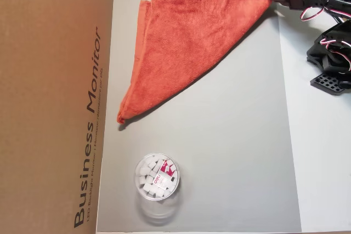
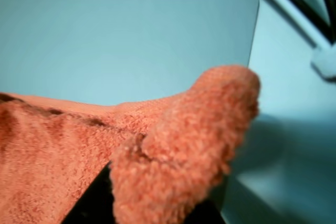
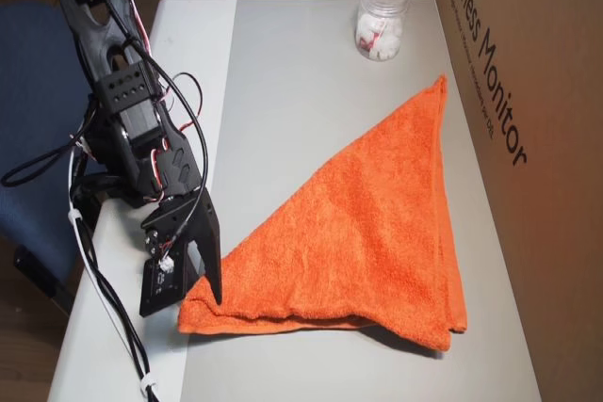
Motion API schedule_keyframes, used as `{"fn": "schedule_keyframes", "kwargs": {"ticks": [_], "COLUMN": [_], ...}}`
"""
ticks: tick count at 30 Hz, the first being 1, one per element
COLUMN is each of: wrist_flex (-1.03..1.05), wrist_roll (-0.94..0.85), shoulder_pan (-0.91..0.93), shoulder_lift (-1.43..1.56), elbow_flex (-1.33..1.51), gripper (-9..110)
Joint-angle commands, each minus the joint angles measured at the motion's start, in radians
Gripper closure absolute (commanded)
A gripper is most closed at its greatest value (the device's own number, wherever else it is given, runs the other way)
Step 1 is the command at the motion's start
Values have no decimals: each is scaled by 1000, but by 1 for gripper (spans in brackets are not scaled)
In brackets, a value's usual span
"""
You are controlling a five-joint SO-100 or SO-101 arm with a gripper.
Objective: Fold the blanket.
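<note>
Orange-red terry blanket [image 3: 367,233]: soft, limp, light, folded into a triangle on grey mat [image 3: 301,63]. Best gripped at a hemmed corner, pinching all layers. Corner nearest robot arm [image 3: 122,110] held between closed claw [image 3: 209,291] fingers, bunched in wrist view; remainder spread flat, away from claw, toward cardboard box [image 3: 528,185], clear of plastic jar [image 3: 382,18].

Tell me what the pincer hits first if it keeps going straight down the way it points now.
Most likely the grey mat, right under the blanket corner the pincer pinches; depth is hard to judge.
</note>
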Motion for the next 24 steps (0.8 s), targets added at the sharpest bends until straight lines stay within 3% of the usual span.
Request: {"fn": "schedule_keyframes", "kwargs": {"ticks": [1,15,24], "wrist_flex": [-15,-18,-18], "wrist_roll": [-18,-18,-38], "shoulder_pan": [0,-123,-282], "shoulder_lift": [83,402,341], "elbow_flex": [-17,-86,-319], "gripper": [102,102,102]}}
